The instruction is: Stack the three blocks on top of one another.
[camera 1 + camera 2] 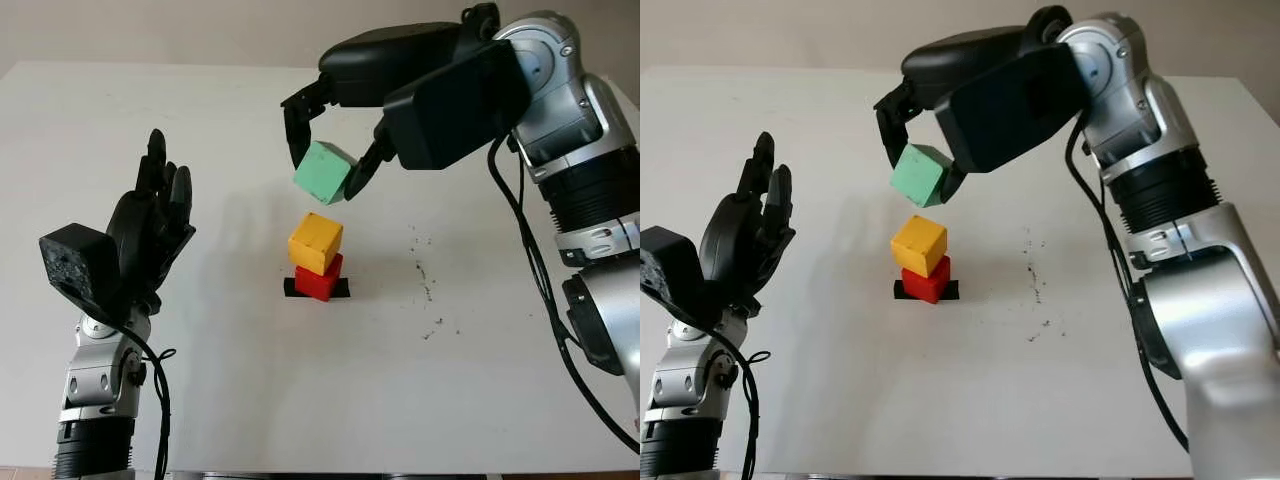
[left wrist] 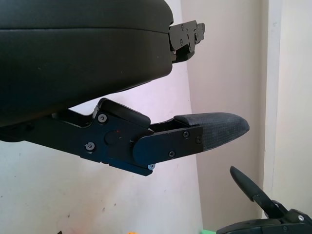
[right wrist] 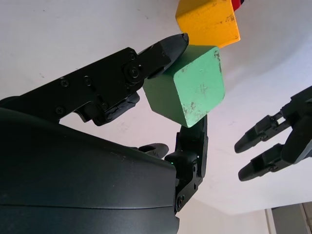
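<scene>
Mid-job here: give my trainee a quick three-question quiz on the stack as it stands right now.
1. True or false: the green block already sits on the yellow block.
2. Which hand holds the green block: A) left hand B) right hand?
3. Fill in: the yellow block rests on the ___ block.

Key: 1 false, it is held in the air above the stack; 2 B, the left hand is open, raised at the table's left; 3 red.
</scene>
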`<state>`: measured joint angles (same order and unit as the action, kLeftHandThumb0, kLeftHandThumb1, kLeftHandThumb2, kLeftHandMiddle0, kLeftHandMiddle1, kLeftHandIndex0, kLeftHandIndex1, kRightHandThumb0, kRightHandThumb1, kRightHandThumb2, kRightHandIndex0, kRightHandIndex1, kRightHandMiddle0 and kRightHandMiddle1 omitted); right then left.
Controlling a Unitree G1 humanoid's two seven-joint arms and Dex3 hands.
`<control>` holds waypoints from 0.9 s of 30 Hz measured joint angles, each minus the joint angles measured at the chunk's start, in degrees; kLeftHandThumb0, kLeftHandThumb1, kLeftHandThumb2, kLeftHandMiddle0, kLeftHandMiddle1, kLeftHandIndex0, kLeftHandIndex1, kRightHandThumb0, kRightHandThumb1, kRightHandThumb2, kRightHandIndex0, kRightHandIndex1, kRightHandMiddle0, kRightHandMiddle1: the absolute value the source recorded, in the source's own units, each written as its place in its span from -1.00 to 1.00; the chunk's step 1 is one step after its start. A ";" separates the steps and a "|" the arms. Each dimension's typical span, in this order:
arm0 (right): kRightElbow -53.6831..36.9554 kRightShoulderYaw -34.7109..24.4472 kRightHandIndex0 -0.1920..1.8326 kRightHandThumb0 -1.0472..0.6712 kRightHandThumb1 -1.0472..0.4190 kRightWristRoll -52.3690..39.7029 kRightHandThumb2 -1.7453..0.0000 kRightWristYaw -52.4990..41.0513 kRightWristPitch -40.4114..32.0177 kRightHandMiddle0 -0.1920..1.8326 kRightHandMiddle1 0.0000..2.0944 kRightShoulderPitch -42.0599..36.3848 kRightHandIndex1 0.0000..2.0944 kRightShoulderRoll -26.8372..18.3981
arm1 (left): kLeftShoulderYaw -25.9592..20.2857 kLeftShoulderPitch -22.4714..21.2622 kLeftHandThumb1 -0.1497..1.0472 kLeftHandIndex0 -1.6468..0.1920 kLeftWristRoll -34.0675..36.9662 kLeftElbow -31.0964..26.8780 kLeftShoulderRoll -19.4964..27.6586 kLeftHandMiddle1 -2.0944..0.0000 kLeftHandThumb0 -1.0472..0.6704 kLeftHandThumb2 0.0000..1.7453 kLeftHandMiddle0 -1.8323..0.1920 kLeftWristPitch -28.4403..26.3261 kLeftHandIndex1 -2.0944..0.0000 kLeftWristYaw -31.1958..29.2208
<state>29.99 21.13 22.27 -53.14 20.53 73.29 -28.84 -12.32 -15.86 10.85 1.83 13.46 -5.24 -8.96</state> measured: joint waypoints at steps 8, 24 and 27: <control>0.34 1.39 -0.50 -0.26 -0.85 0.03 0.93 -0.95 0.34 -0.49 0.54 -0.12 -0.97 0.37 | 0.14 0.18 1.00 1.00 -0.30 -0.27 -0.07 1.00 -0.69 -0.29 1.00 -0.09 1.00 0.04; 0.73 1.68 -0.52 -0.26 -0.84 -0.88 0.94 -4.03 0.89 -0.49 0.59 -0.87 -0.97 0.56 | 0.13 0.18 1.00 1.00 -0.36 -0.27 -0.08 1.00 -0.69 -0.30 1.00 -0.07 1.00 0.02; -0.03 1.67 -0.53 -0.26 -0.85 -1.42 0.94 -4.63 0.79 -0.50 0.60 -1.14 -0.97 0.56 | 0.13 0.18 1.00 1.00 -0.36 -0.27 -0.08 1.00 -0.69 -0.30 1.00 -0.08 1.00 0.01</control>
<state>29.96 22.80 20.85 -57.77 21.32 72.15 -28.28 -12.19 -15.68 10.49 1.56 13.38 -5.32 -8.95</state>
